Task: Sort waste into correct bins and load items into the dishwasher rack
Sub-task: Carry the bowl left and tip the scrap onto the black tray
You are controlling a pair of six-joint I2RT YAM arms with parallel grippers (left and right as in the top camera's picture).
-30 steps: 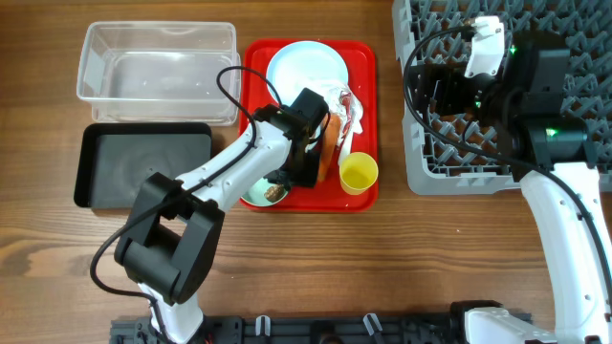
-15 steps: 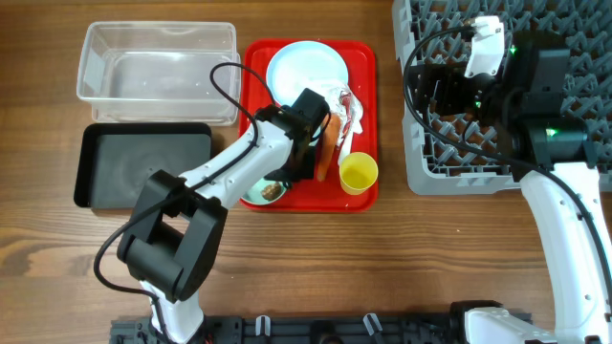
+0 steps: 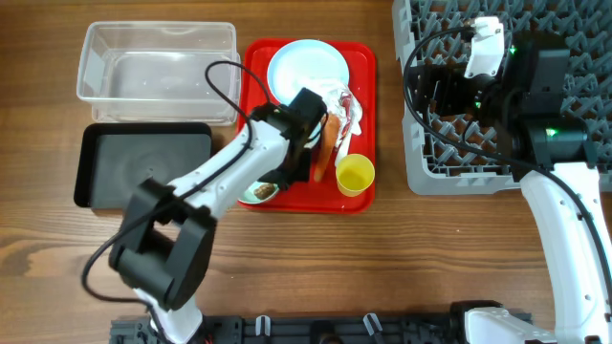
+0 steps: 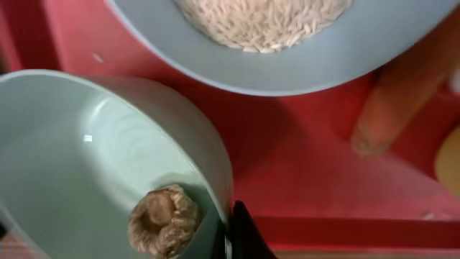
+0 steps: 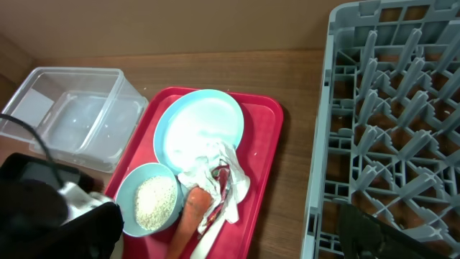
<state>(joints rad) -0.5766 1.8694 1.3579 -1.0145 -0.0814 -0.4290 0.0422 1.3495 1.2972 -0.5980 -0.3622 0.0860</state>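
Observation:
My left gripper (image 3: 290, 177) is shut on the rim of the pale-green bowl (image 4: 86, 144), which holds the brown food lump (image 4: 164, 219), at the red tray's front left corner. Just beyond it are the light-blue bowl (image 4: 374, 43) of rice (image 4: 266, 21) and the carrot (image 4: 402, 79). The plate (image 3: 306, 67), napkin (image 3: 346, 107), red wrapper (image 5: 219, 183) and yellow cup (image 3: 355, 175) are on the tray. My right gripper (image 3: 435, 96) is open and empty above the grey rack (image 3: 449, 177).
The clear bin (image 3: 158, 72) and the black bin (image 3: 143, 164) stand left of the red tray (image 3: 363, 57), one behind the other, both empty. The rack fills the back right corner. Bare wooden table lies in front.
My left gripper and the pale-green bowl have shifted slightly left and the left arm's elbow has swung left. The right arm has not moved.

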